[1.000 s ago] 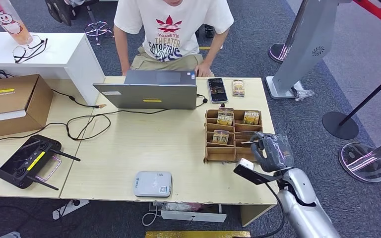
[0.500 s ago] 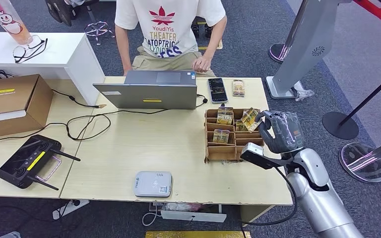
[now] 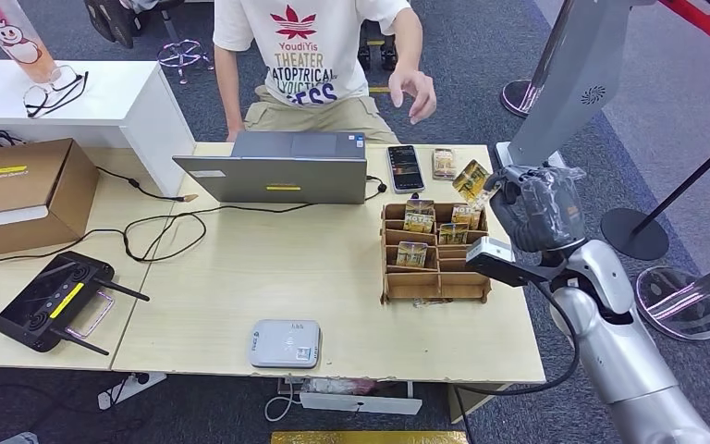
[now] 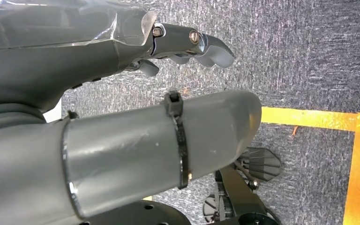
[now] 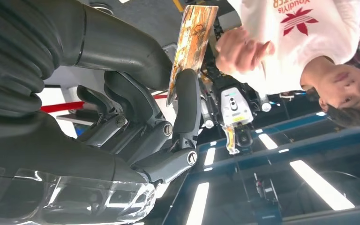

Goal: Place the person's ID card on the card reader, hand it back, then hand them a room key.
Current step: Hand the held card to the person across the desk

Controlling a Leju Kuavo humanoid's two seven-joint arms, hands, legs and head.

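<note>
Handing over the room key

The right hand (image 3: 538, 205) pinches a room key (image 3: 472, 178) by one end, raised above the far side of the wooden card box (image 3: 434, 288); its long axis runs out from the fingers toward the person's hand (image 3: 414, 92). Best to keep the free end leading and hold until they grip it. The left hand (image 4: 187, 44) hangs low, fingers extended, holding nothing.
</note>
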